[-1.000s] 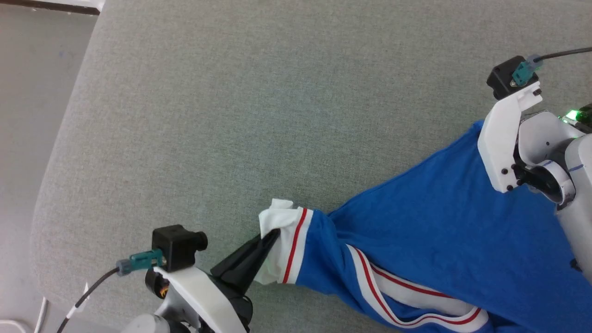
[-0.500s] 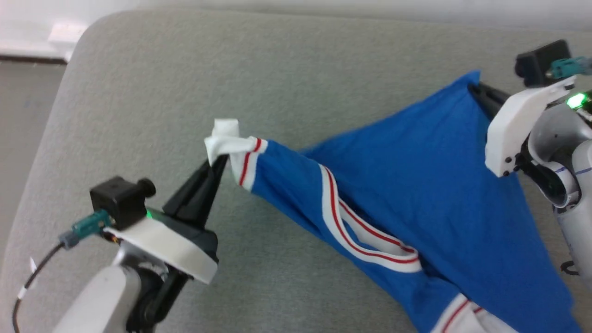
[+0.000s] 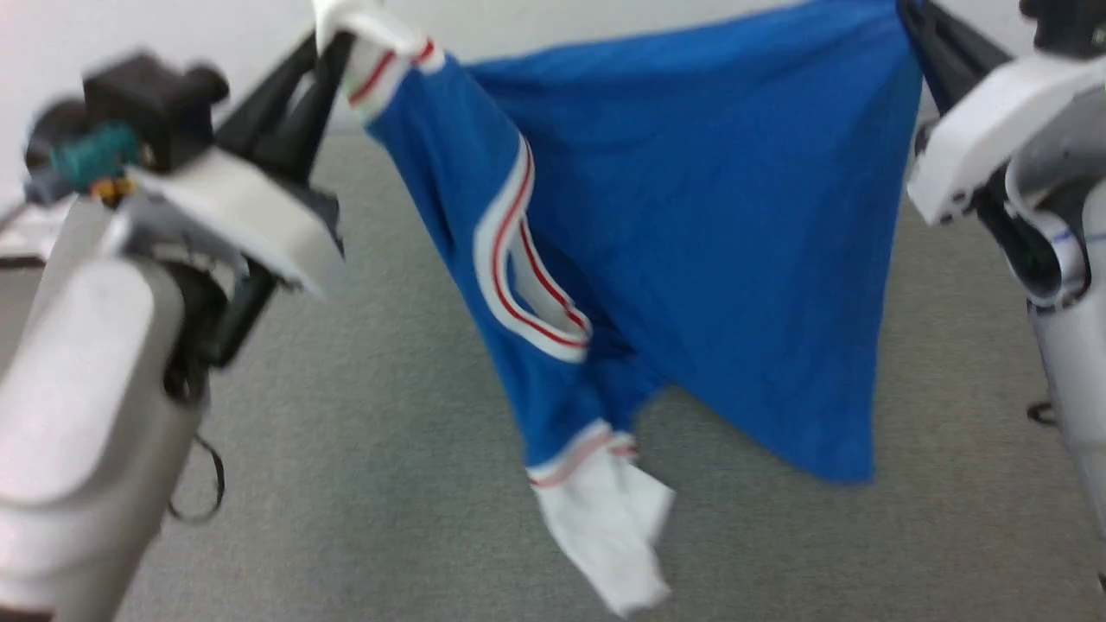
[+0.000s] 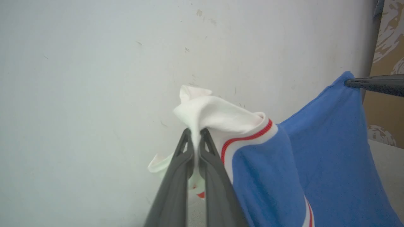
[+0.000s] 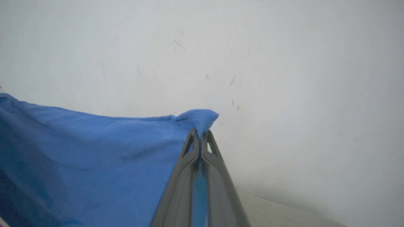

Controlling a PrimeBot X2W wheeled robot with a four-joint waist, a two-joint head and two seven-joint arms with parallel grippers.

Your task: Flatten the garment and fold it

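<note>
Raised from the bench [image 3: 389, 518], the garment [image 3: 734, 259] now hangs from eleven to one o'clock, left hand [image 4: 195, 138] pinching its white sleeve end [image 4: 217, 116], right hand [image 5: 200, 135] a blue corner [image 5: 202, 116]; ready for flattening.

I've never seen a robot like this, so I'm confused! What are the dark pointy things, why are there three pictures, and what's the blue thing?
It is a robot with two arms, each ending in a pincer like tongs. One picture comes from a camera on its head; the other two come from cameras on its wrists, looking along the pincers toward a pale wall. The blue thing is a T-shirt with white, red-striped sleeve ends. The left gripper is pinched shut on a white sleeve end, and the right gripper on a blue corner. Together they hold the shirt up, so it hangs spread out over a grey surface. The robot's job is to flatten and fold it.
</note>
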